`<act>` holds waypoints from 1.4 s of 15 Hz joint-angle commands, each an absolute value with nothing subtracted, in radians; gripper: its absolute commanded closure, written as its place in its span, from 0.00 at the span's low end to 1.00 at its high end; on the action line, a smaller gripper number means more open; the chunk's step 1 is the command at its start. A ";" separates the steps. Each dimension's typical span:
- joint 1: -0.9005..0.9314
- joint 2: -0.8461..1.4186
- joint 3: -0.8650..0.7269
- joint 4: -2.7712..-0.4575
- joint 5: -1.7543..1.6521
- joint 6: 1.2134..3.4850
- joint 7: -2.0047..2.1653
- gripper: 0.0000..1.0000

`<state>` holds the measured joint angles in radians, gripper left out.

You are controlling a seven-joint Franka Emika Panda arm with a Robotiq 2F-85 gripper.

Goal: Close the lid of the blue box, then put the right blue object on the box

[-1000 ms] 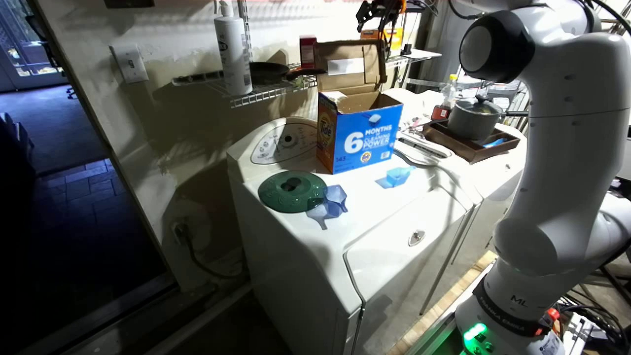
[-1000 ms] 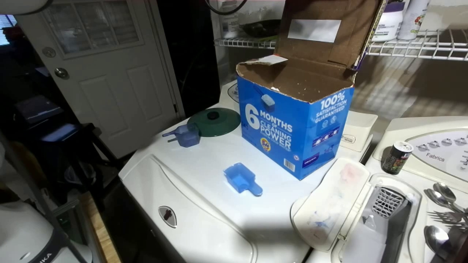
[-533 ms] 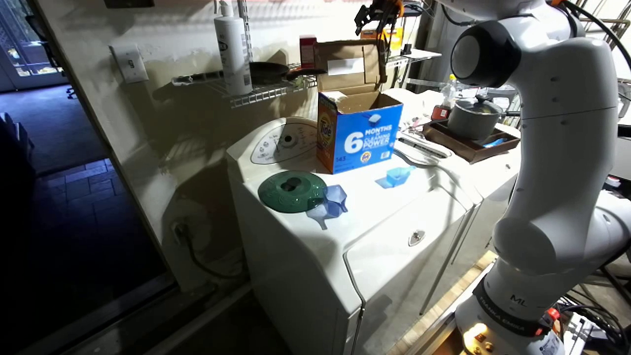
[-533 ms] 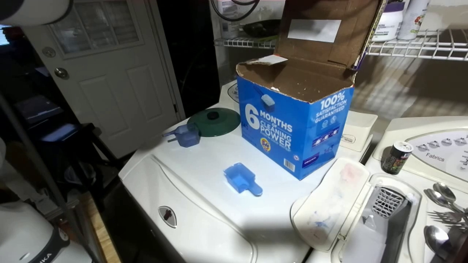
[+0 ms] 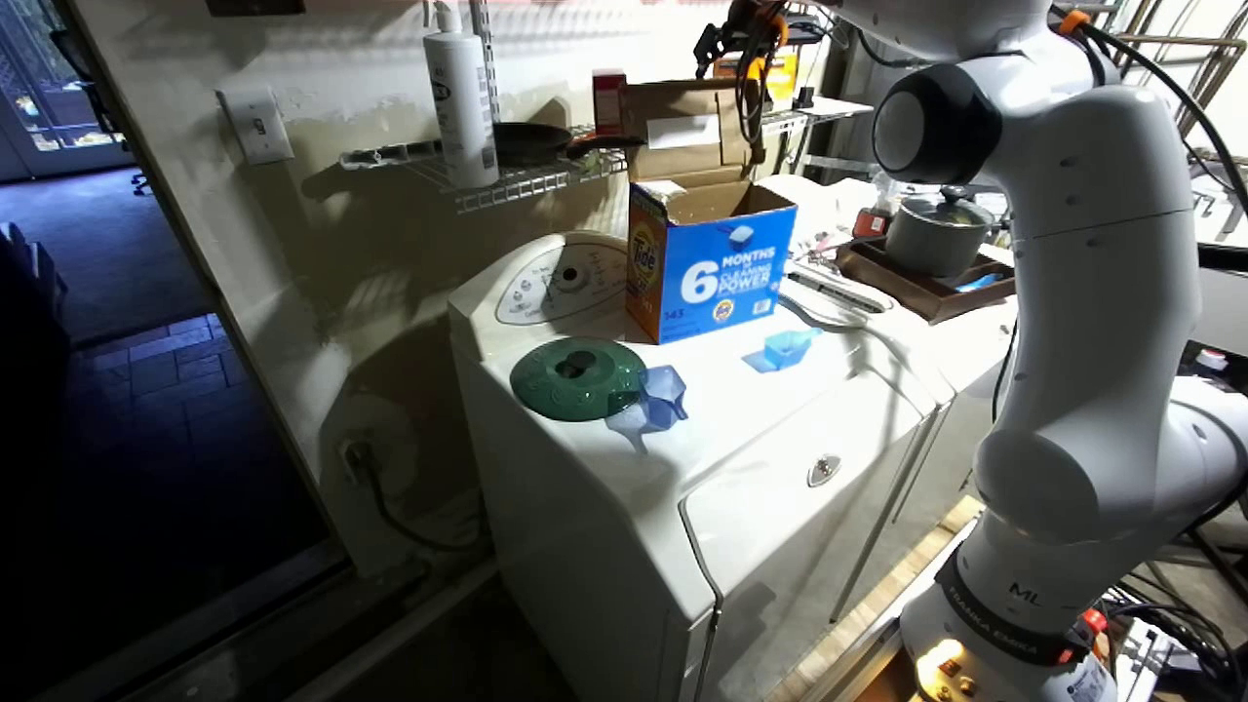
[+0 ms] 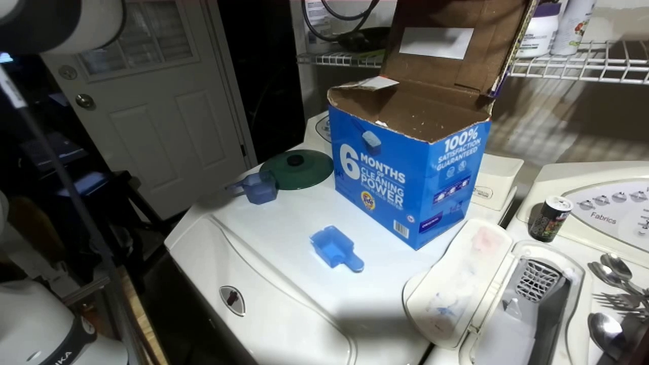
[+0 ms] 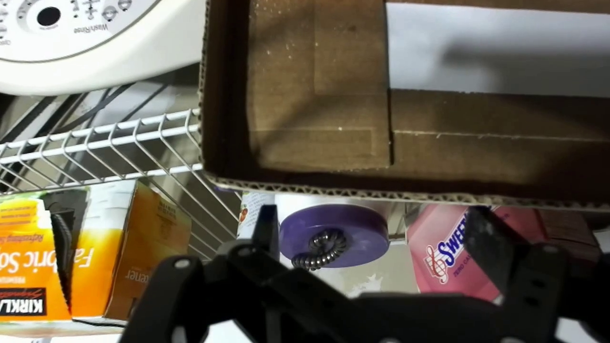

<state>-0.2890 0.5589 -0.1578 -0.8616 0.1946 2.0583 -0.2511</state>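
Now the arm [image 5: 1092, 283] leans farther in than before. On the white washer top [image 5: 726, 409], one paler blue scoop [image 6: 334, 248] lies between front edge and carton [image 6: 405, 162]; by the side edge, one deeper-blue scoop [image 6: 259, 187] sits beside one green disc [image 6: 304, 175]. The carton stands toward the back edge, brown lid [image 6: 431, 72] raised — the gripper [image 7: 372, 213] near it, two fingers spread apart. Behind runs a wire shelf [image 6: 583, 77].

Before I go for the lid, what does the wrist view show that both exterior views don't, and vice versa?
Only the wrist view: readable lettering on the orange box and pink box, and the jaws plainly parted.
Only the exterior views: the pale-blue scoop, the darker blue scoop, the green disc and the blue front of the carton.
Shared: the raised brown lid with its white patch.
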 commanded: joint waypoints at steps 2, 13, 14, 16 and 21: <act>-0.313 0.602 -0.139 -0.770 0.225 1.964 -0.258 0.00; -0.327 0.586 -0.142 -0.705 0.228 1.637 -0.197 0.00; -0.329 0.585 -0.141 -0.700 0.230 1.605 -0.189 0.00; -0.330 0.583 -0.143 -0.694 0.225 1.548 -0.171 0.00; -0.328 0.602 -0.138 -0.696 0.229 1.408 -0.122 0.00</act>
